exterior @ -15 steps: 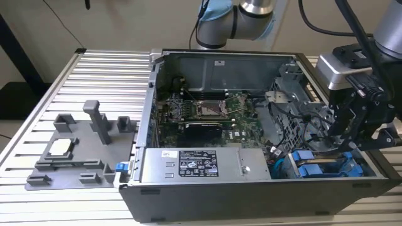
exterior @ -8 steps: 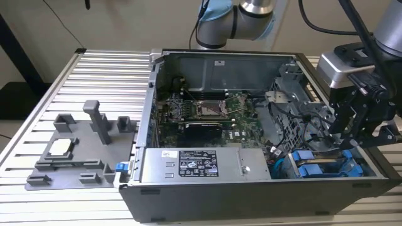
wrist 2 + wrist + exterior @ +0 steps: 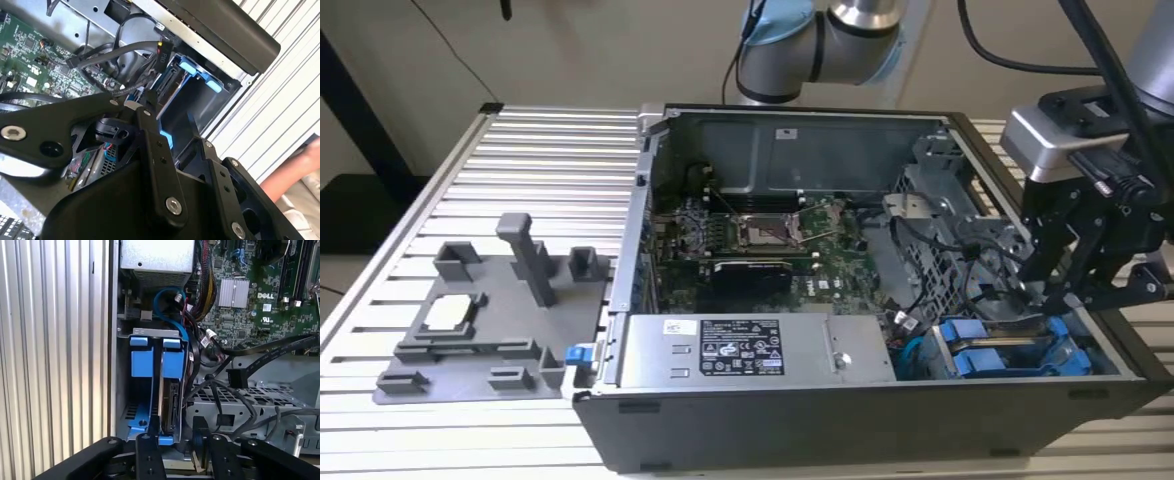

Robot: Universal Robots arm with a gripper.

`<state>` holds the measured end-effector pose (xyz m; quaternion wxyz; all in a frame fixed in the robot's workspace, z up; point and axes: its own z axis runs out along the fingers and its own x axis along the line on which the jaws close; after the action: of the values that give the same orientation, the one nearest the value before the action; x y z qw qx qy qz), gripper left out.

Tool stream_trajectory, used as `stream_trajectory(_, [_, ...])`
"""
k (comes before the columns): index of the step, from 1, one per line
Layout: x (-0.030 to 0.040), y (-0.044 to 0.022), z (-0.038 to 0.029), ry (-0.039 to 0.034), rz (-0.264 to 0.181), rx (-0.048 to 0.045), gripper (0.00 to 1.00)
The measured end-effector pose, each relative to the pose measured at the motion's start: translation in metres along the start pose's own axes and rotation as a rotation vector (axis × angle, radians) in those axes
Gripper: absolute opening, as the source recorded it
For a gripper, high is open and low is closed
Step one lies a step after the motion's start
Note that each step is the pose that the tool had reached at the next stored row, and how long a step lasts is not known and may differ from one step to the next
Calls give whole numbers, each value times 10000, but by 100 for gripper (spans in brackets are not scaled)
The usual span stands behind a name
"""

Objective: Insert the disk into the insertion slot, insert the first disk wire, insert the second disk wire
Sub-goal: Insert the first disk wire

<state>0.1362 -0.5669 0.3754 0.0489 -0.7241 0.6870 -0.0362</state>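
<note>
This looks like a robotics lab bench: an open computer case (image 3: 854, 425) lies under the gripper (image 3: 1070, 292) on a ribbed aluminium table (image 3: 534, 150). Well apart from the gripper, a grey plastic fixture (image 3: 467, 345) sits on the same table.

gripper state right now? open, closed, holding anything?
Gripper: partly open. It is right at the end of the disk, which sits in the insertion slot.
</note>
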Motion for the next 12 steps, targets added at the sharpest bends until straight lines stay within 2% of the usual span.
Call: stream_trajectory(12, [-57,-172,33,-14,-106,-24,40])
